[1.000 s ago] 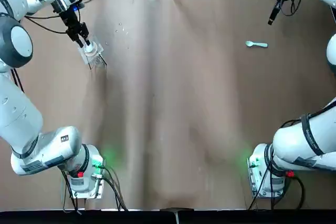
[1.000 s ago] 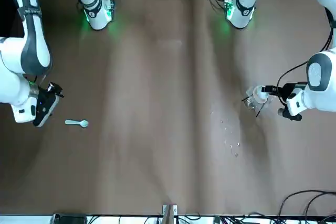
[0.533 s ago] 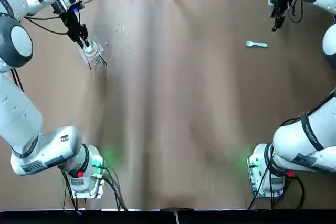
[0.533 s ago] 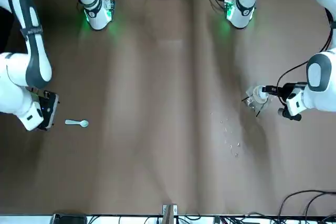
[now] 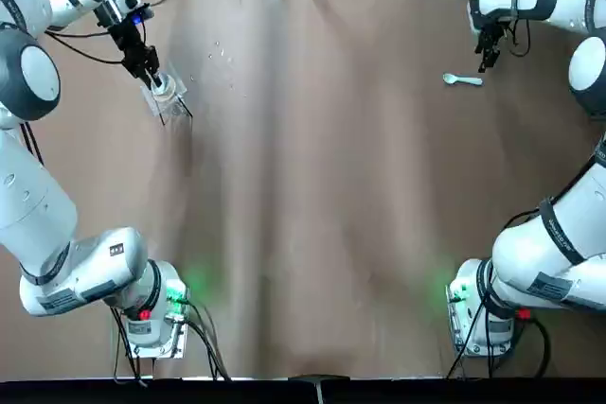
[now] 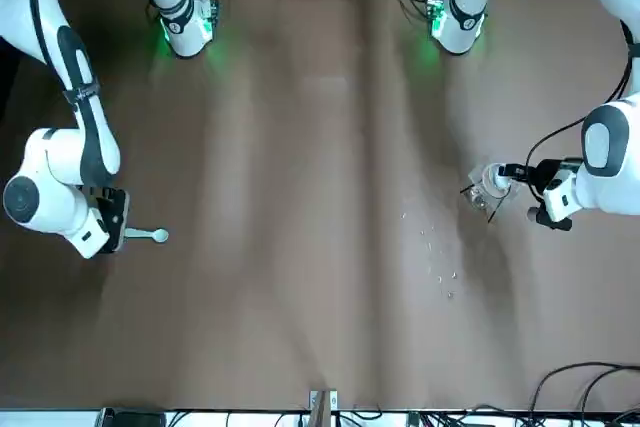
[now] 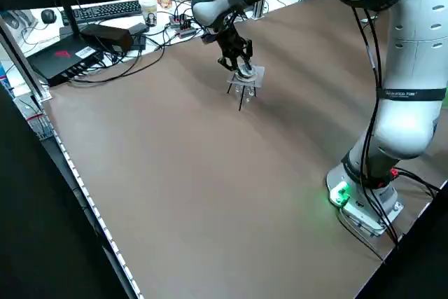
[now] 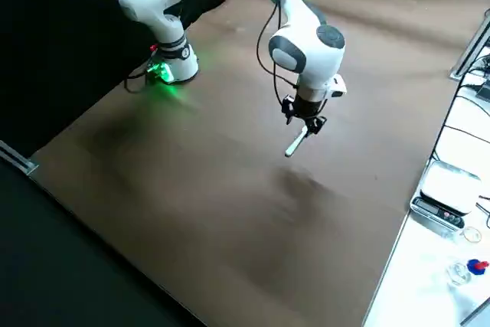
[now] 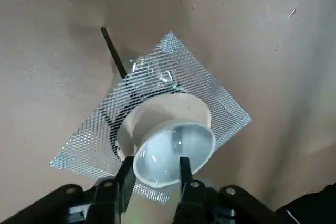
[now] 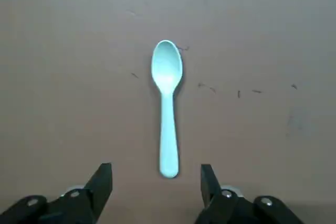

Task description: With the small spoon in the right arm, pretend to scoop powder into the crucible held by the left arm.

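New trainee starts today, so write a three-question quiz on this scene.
1. True or false: the right tool already holds the small spoon.
2. The crucible sits on: A a tray, B wire mesh, C a plate.
3. Fill in: the left tool is closed on the ____.
Key: 1 false, the spoon lies loose below the open tool; 2 B; 3 crucible.
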### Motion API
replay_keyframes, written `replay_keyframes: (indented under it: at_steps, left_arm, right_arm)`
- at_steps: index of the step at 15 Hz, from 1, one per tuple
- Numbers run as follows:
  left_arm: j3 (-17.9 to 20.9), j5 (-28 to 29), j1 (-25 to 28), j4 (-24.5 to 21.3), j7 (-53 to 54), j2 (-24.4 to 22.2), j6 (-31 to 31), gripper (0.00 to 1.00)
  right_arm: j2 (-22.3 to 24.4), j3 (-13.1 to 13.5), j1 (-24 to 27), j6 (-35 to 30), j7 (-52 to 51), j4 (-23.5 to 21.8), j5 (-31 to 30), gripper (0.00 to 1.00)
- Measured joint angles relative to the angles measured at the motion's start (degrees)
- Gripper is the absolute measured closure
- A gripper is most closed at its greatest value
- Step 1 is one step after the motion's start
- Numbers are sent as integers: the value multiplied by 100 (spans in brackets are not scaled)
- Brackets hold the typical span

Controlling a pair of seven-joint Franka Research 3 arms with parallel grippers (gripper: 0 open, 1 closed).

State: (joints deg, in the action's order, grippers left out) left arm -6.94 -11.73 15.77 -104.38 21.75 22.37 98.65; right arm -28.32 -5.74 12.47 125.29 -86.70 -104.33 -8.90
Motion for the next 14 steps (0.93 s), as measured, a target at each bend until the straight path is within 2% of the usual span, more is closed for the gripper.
replay_keyframes:
  at_steps: [3, 5, 6, 8, 10, 11, 14]
  left_arm:
    - [5, 0, 1, 0, 1, 41, 12, 61]
    - [7, 0, 5, 15, 4, 69, 29, 69]
    - [8, 0, 5, 23, 4, 69, 30, 69]
    - [8, 0, 6, 48, 5, 69, 31, 84]
    - [8, -1, 6, 96, 5, 69, 31, 88]
    - [8, -1, 7, 116, 6, 69, 30, 93]
    - [8, -1, 29, 139, 5, 69, 30, 94]
  right_arm:
    - [-91, 13, 15, 449, -17, -170, -57, 26]
    - [-156, 30, 95, 769, -25, -306, -79, 32]
    - [-167, 32, 133, 874, -29, -360, -88, 33]
    - [-187, 35, 219, 1136, -80, -467, -99, 34]
    - [-224, 35, 311, 1440, -224, -597, -101, 36]
    - [-245, 36, 355, 1573, -301, -664, -101, 37]
    - [-329, 35, 401, 1720, -416, -748, -103, 40]
